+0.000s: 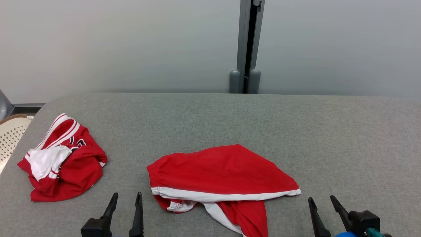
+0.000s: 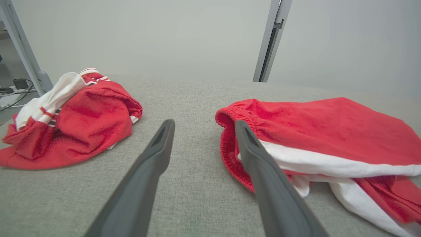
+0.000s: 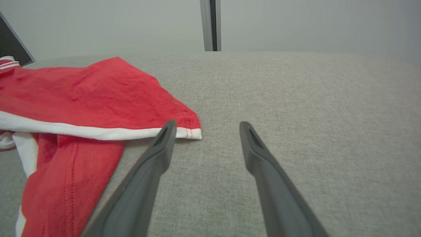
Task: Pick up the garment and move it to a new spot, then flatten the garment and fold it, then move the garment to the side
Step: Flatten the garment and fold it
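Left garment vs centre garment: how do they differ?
The left garment is bunched in a heap; the centre garment lies spread wider and flatter. The left garment shows striped trim and dark print; the centre garment is plain red with white bands. Both are red and white and lie on the grey table.

Two red garments lay there: one pair of shorts (image 1: 223, 171) between the two pairs of fingers, one crumpled jersey (image 1: 62, 161) left of the left pair. There were two grippers, the left gripper (image 1: 127, 195) and the right gripper (image 1: 321, 198), each with two fingers held apart, four fingers in all. One grey surface (image 1: 210, 118) carried both garments. One white basket (image 1: 11, 135) sat far left; one grey post (image 1: 245, 49) stood beyond the fingertips.
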Tool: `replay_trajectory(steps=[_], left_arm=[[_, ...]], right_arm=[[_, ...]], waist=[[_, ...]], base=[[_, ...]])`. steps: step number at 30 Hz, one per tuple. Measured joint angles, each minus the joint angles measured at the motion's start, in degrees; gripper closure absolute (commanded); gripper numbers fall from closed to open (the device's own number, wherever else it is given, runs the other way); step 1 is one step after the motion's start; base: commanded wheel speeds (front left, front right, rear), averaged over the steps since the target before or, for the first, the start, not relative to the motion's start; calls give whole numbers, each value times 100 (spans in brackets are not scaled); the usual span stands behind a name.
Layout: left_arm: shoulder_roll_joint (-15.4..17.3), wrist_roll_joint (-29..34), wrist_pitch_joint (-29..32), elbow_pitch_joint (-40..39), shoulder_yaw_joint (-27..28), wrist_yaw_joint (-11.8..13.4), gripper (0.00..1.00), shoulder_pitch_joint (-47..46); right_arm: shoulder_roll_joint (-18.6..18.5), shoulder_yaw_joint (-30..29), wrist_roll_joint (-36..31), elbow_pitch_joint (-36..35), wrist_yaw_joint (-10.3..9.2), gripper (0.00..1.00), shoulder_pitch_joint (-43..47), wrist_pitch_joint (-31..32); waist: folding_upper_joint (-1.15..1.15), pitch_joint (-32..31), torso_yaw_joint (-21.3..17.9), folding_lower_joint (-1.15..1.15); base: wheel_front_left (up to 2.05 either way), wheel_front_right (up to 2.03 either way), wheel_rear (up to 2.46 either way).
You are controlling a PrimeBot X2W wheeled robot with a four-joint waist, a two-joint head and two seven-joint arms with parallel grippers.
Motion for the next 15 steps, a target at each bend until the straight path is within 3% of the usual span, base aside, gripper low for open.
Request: replay_trajectory(steps=[15], left_arm=[[-9, -517, 0, 272, -465, -29, 0, 35]], right_arm=[[-1, 197, 163, 100, 1, 0, -13, 0]], waist=[[0, 20, -55, 1]], base=[[0, 0, 0]])
